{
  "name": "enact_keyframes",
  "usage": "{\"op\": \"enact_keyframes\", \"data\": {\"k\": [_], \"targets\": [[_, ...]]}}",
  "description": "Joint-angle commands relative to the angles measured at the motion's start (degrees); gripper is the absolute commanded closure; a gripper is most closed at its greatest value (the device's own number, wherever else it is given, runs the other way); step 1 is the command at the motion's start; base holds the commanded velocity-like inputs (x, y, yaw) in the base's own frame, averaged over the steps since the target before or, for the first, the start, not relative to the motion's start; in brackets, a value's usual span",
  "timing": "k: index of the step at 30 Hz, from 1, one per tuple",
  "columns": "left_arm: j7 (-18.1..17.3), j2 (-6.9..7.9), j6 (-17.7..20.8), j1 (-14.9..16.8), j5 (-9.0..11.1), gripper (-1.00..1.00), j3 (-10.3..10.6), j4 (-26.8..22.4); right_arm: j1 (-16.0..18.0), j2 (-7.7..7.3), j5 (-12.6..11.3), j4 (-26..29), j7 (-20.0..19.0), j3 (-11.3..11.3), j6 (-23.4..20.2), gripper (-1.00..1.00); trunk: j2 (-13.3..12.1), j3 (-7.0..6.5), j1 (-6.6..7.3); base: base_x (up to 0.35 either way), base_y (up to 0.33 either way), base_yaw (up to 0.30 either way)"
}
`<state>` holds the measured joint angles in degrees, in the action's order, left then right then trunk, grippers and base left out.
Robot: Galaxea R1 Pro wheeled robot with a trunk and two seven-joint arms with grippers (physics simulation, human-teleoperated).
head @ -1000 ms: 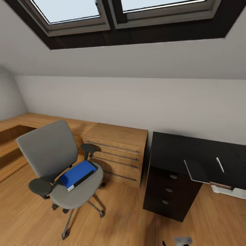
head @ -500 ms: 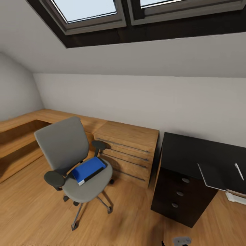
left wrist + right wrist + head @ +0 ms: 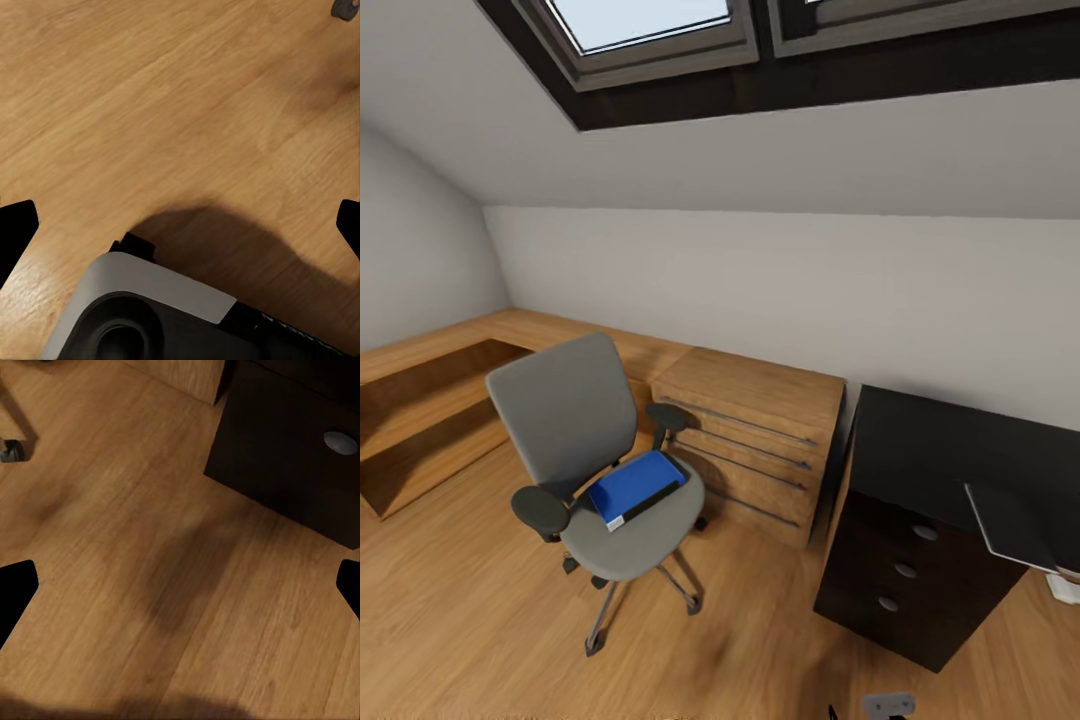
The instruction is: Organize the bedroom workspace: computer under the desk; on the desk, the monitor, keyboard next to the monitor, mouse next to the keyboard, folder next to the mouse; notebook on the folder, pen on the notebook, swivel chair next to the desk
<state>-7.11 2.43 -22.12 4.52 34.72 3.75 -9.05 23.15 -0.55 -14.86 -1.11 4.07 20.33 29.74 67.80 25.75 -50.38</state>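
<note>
A: Where is the flat bright blue folder (image 3: 636,487) with the white spine end?

B: Lying on the grey upholstered seat of the swivel chair (image 3: 575,425), askew, its white end toward the seat's front edge, between the black armrests. The chair stands on the light wood floor (image 3: 450,600), just beside the low oak drawer unit (image 3: 755,440). The glossy black desktop (image 3: 950,455) is at the right, with a dark drawer cabinet (image 3: 900,575) under it and a thin grey notebook (image 3: 1010,525) overhanging its front edge.

A: And the grippers?

B: Both point down at the floor. The left gripper (image 3: 180,225) has its two dark fingertips at opposite edges of its wrist view, spread wide with nothing between them. The right gripper (image 3: 180,585) is the same: wide apart, empty, with a corner of the dark cabinet ahead of it.

A: How will the folder handle?

B: I'd judge it light and fairly stiff, with a smooth cover that may slide on the upholstery. Lying flat, it offers little to pinch. The corner near the seat's front edge looks like the best hold, gripped across its thickness. The chair is on castors, so a push could roll it away.
</note>
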Motion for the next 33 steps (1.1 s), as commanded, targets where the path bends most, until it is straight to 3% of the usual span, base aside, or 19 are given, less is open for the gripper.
{"op": "enact_keyframes", "data": {"k": [1, 19, 33], "targets": [[-0.27, 0.03, -0.2, 0.05, 0.6, -1.0, 0.38, 0.09, 0.05, 0.02, -0.35, -0.12, 0.15, 0.51, 0.23, -1.0, 0.04, 0.14, 0.0, 0.0, 0.0, 0.115], [-0.27, -0.02, -0.05, 0.05, 0.54, -1.0, 0.45, 0.09, 0.05, 0.11, -0.34, -0.12, 0.07, 0.51, 0.23, -1.0, 0.04, 1.62, 0.0, 0.0, 0.0, 0.108], [-0.27, -0.05, -0.03, 0.05, 0.52, -1.0, 0.47, 0.09, 0.05, 0.11, -0.35, -0.12, 0.06, 0.51, 0.23, -1.0, 0.04, 2.02, 0.0, 0.0, 0.0, 0.129]]}}
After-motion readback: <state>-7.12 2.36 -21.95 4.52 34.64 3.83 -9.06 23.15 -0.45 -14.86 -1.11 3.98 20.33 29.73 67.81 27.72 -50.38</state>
